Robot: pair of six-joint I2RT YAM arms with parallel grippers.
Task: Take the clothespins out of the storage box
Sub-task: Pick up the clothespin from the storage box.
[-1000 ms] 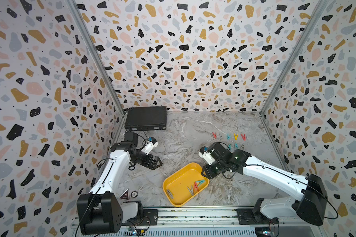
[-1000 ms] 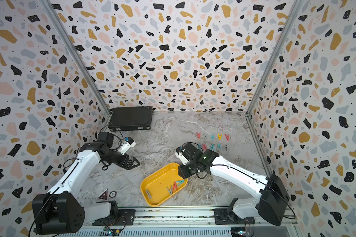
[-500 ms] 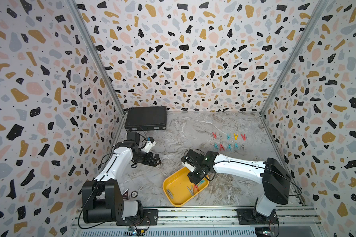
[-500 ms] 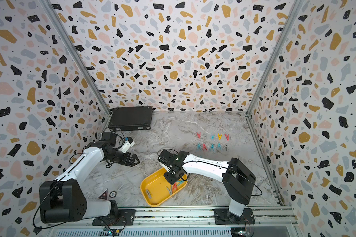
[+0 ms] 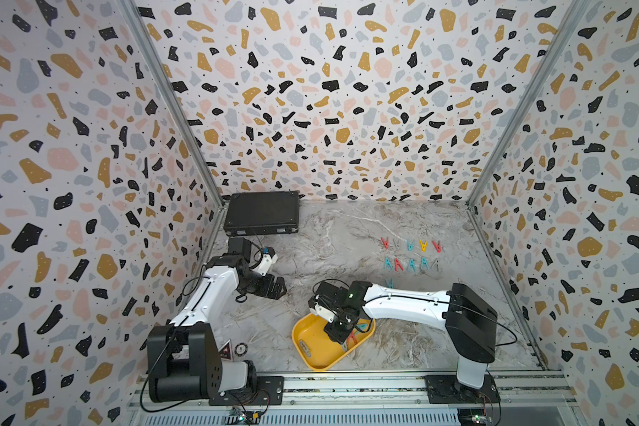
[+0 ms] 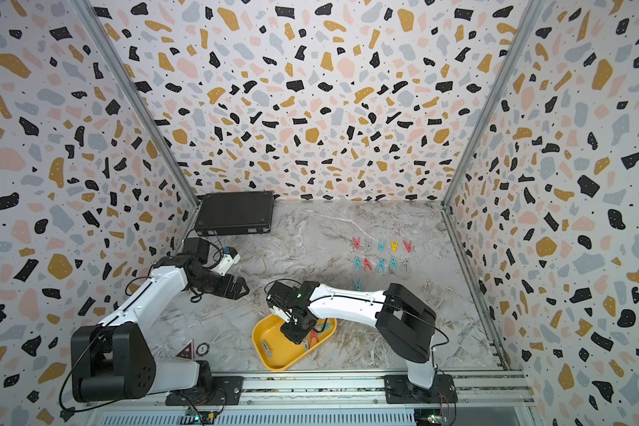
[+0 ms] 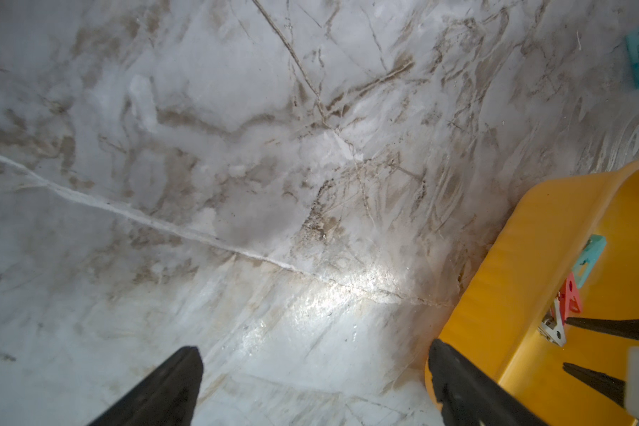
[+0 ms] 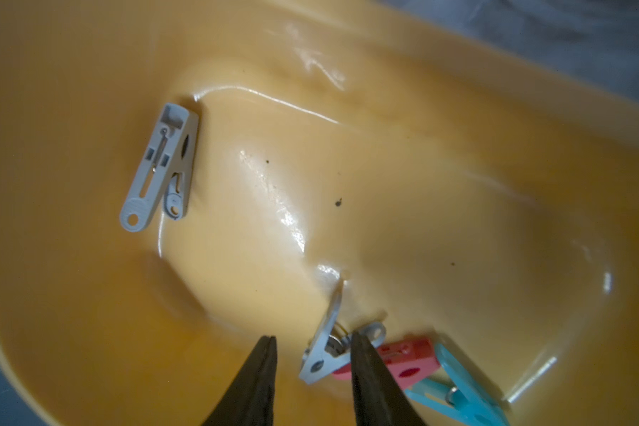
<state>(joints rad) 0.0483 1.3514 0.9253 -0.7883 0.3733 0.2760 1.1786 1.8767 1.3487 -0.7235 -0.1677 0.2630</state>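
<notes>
With right gripper (image 8: 313, 336) narrowly open astride grey clothespin (image 8: 321, 359) in box (image 8: 89, 295), centre, then close without snagging red clothespin (image 8: 408, 359).

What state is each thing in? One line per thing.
Storage box: lidless, not yet emptied.
Black case: closed.
Clothespins on table: lying in rows.
Grey clothespin: between right jaws, unclamped.
Red clothespin, teal clothespin, lone grey clothespin: lying in box.
Left gripper: open, empty.
Right gripper: open, inside the box.

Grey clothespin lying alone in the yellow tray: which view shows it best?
Right wrist view: the grey clothespin is large and sharp. In both top views the clothespin is a small pale sliver; the left wrist view misses it.
</notes>
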